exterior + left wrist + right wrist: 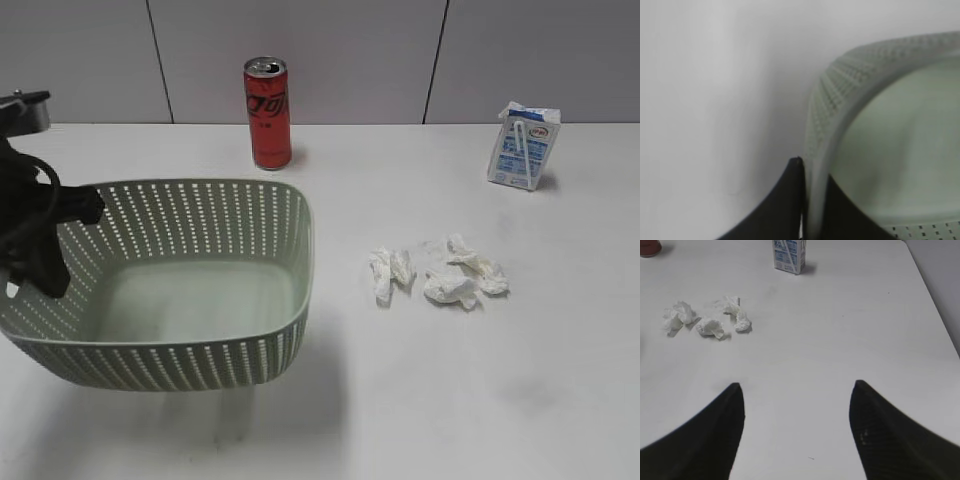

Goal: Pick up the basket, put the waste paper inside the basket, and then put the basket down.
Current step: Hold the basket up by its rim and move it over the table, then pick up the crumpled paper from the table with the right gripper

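Table [560, 400] white, filling most of the frame. Basket [200, 290] at left of frame, tilted, apparently lifted clear with shadow beneath, though contact hard to confirm. Left gripper [807, 200] at left edge, closed tight on the basket's rim. Right gripper [797, 390] at bottom of wrist view, spread wide, holding nothing. Waste paper [440, 275] right of centre, several wads clustered on table. Red can [267, 112] upper centre, upright. Carton [523, 147] upper right.

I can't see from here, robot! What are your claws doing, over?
Left claw shut on basket rim, basket tilted up. Right claw open, empty. Waste paper on table, nothing blocking it.
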You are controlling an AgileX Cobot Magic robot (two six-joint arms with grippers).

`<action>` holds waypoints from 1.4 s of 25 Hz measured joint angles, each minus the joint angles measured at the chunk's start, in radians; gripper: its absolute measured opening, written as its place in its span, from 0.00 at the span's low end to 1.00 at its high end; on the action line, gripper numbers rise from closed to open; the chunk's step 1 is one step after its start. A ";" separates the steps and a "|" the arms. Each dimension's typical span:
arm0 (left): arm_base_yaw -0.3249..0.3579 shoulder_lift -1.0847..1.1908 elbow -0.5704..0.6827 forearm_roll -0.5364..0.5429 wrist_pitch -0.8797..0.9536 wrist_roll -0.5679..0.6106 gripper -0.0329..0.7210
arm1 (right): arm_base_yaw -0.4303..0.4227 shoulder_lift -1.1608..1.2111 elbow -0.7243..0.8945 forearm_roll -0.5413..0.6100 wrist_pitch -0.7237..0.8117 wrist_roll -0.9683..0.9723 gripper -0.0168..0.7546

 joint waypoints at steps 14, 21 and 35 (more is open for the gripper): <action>0.000 -0.001 0.028 0.005 -0.036 -0.001 0.05 | 0.000 0.739 -0.170 0.307 -0.144 -0.221 0.67; 0.000 -0.001 0.028 0.010 -0.036 -0.001 0.05 | 0.029 1.277 -0.429 0.483 -0.187 -0.412 0.67; 0.000 -0.001 0.028 0.017 -0.036 -0.001 0.05 | 0.361 2.036 -0.935 0.241 -0.239 -0.216 0.67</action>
